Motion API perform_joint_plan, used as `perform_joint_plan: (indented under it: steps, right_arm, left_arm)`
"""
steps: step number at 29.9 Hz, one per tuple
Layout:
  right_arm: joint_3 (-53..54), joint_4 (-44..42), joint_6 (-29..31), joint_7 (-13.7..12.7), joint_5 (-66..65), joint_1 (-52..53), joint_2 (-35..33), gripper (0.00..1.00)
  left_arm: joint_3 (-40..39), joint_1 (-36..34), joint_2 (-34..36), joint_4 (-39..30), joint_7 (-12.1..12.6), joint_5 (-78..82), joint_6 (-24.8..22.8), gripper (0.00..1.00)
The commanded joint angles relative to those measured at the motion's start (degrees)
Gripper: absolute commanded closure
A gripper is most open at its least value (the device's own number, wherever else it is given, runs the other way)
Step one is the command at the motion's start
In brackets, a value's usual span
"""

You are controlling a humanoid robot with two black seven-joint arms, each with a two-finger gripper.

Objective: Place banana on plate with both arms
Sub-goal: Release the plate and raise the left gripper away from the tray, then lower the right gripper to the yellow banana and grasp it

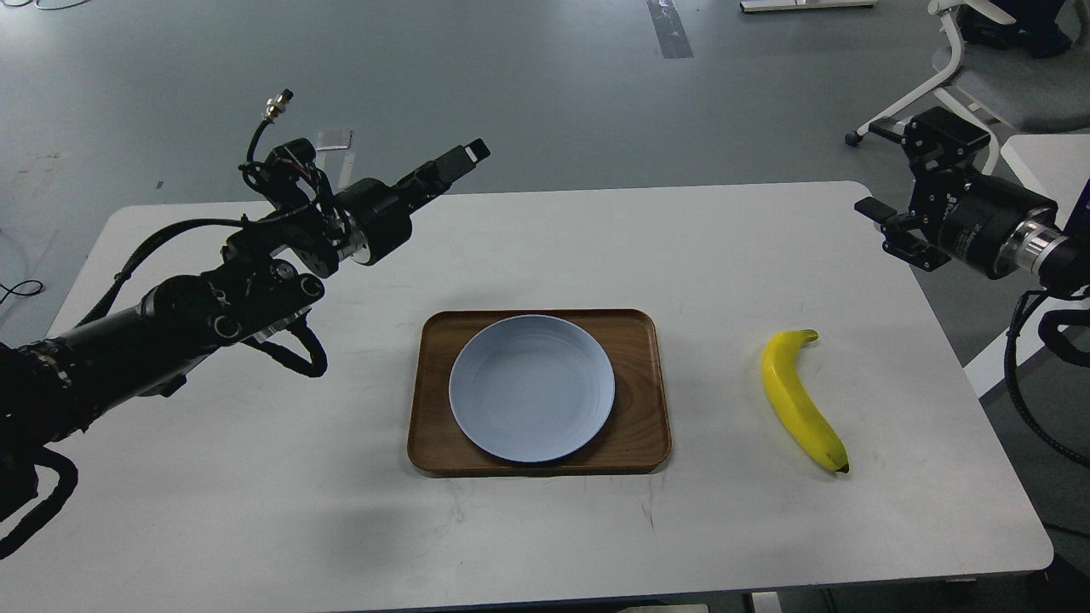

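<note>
The yellow banana [802,398] lies on the white table [255,477] at the right, stem end away from me and dark tip toward me. The pale blue-grey plate [531,388] sits empty on a brown wooden tray [643,400] in the middle. My left gripper [464,157] hangs above the table's far left part, pointing up and right, far from the plate; its fingers cannot be told apart. My right gripper [890,230] hovers over the table's far right edge, beyond the banana, with its fingers spread and nothing in them.
A white office chair [971,77] stands on the grey floor behind the table's right corner. Another white surface [1043,157] shows at the right edge behind my right arm. Loose black cables hang from both arms.
</note>
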Motion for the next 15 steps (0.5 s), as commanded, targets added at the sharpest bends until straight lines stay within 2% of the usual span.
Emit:
perform_joint_plan:
  steps: [1, 2, 4, 5, 9, 15]
  right_arm:
    - [-6.4, 3.6, -1.8, 1.2, -27.2, -0.2, -2.1, 0.04]
    - [-10.4, 4.0, -4.8, 1.5, -35.0, -0.4, -3.1, 0.04]
    - [-16.1, 4.1, -9.9, 3.3, -43.2, -0.4, -4.0, 0.04]
    - [-19.2, 4.1, -12.8, 4.3, -47.2, -0.3, -3.9, 0.04]
    - [-23.1, 3.0, -16.8, 4.8, -53.0, -0.4, -2.7, 0.04]
    - [-24.3, 1.5, -21.7, 7.7, -54.1, -0.3, 1.7, 0.08]
  left_arm:
    - [-5.3, -1.8, 0.8, 0.1, 6.4, -13.9, -5.2, 0.02]
    - [-7.2, -1.7, 1.3, 0.1, 11.9, -17.6, -5.7, 0.02]
    - [-9.7, -1.1, 1.6, 0.1, 18.3, -21.1, -5.8, 0.02]
    - [-11.3, -0.6, 1.8, 0.1, 20.5, -22.3, -5.9, 0.02]
    - [-14.4, 1.7, 2.3, 0.1, 21.4, -22.8, -6.4, 0.02]
    - [-14.8, 3.2, 3.9, 0.1, 21.0, -22.9, -6.0, 0.02]
